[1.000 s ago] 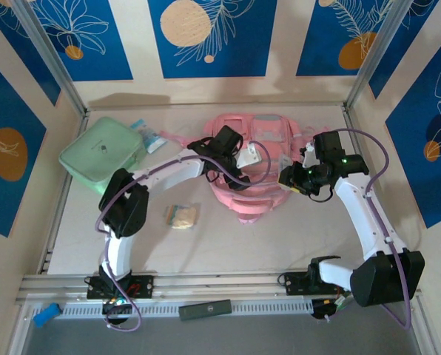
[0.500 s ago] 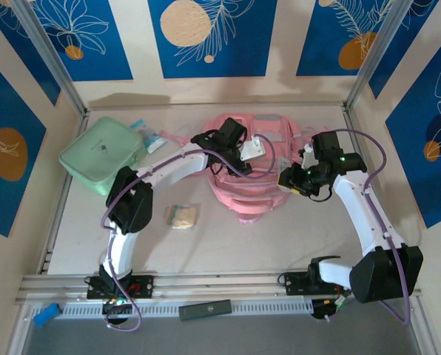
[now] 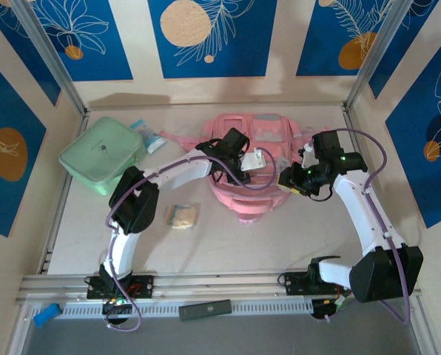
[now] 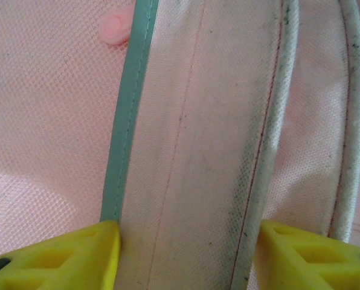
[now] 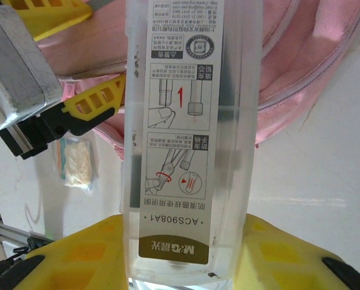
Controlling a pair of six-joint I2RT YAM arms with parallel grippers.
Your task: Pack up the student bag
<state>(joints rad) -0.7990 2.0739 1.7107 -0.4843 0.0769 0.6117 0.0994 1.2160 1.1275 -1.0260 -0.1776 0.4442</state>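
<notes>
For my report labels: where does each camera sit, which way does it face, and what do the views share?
Top external: above, behind the bases, looking down on the table; both arms show, over the student bag.
Left wrist: on the left arm, facing the bag's pink fabric closely; the left gripper shows its fingertips.
Right wrist: on the right arm, facing along the right gripper, which holds a clear M&G case.
Shared: the bag in all; the small packet in top and right wrist views.
</notes>
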